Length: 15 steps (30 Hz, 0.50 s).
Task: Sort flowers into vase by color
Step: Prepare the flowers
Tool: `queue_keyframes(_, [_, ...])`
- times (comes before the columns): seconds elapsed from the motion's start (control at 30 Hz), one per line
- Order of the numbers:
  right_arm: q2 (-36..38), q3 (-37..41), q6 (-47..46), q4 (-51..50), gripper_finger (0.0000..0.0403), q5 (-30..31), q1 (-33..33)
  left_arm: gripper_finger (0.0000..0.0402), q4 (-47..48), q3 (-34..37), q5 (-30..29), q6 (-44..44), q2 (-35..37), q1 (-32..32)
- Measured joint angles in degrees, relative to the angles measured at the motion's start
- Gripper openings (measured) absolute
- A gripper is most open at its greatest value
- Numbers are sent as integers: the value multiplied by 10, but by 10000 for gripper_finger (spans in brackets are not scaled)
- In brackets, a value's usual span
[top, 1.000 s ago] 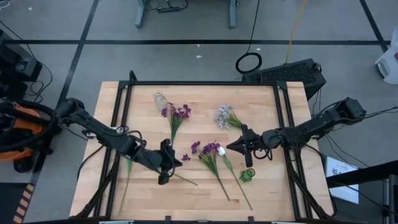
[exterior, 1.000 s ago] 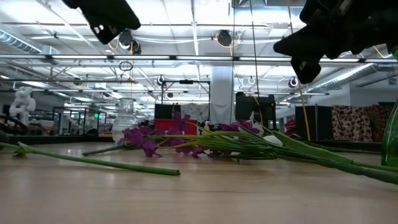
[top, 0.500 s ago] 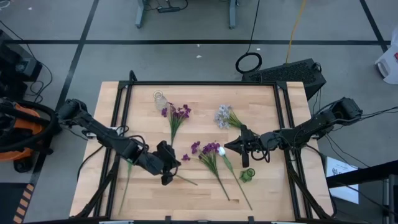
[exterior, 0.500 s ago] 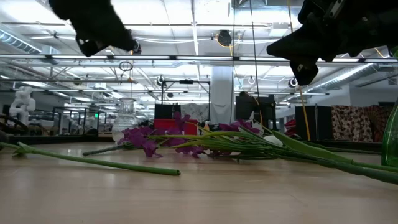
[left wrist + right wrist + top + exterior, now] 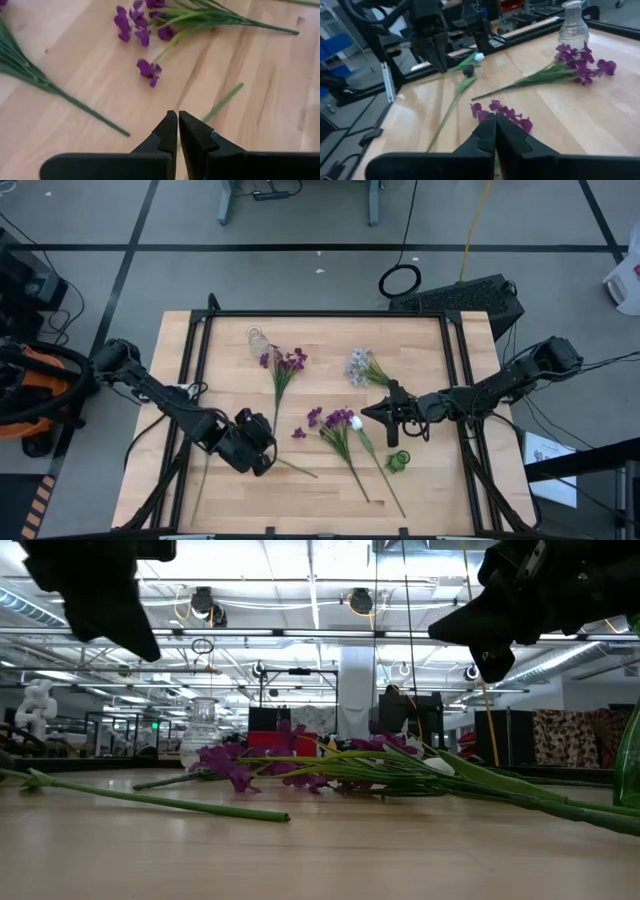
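Observation:
Several flowers lie flat on the wooden table [image 5: 430,340]: a purple stem [image 5: 285,370] at the far middle, a grey-blue cluster [image 5: 360,365], and purple and white stems [image 5: 340,428] side by side in the middle. One long green stalk [image 5: 205,470] lies at the near left. My left gripper [image 5: 262,464] hangs shut above a stalk end [image 5: 222,102], holding nothing. A purple bloom [image 5: 148,70] of the middle bunch lies just past that gripper. My right gripper [image 5: 365,413] hangs shut just right of the white bloom, also holding nothing.
A clear glass vase [image 5: 258,340] stands at the far left of the table, also in the right wrist view [image 5: 574,22]. A small green vase [image 5: 398,462] stands near the middle stems' stalks. Black rails [image 5: 195,370] run along the table's sides.
My left gripper has moved toward the table's left edge and a little down, rolling its wrist and staying shut. The flowers lie where they were.

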<state>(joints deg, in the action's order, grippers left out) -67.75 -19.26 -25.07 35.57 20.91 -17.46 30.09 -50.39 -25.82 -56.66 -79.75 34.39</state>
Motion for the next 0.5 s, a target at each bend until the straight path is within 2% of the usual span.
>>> queue_keyframes(0.1, [2, -30, -15, -99, 0, -3, 9, 24, 9, 0, -2, -16, 0, 9])
queue_keyframes(0.33, [4, -193, -77, -573, 0, -13, 42, 24, 9, 0, -61, -15, 0, 12])
queue_keyframes(0.5, [5, -272, -71, -758, 1, 0, 78, 24, 8, 0, -128, -12, 0, 6])
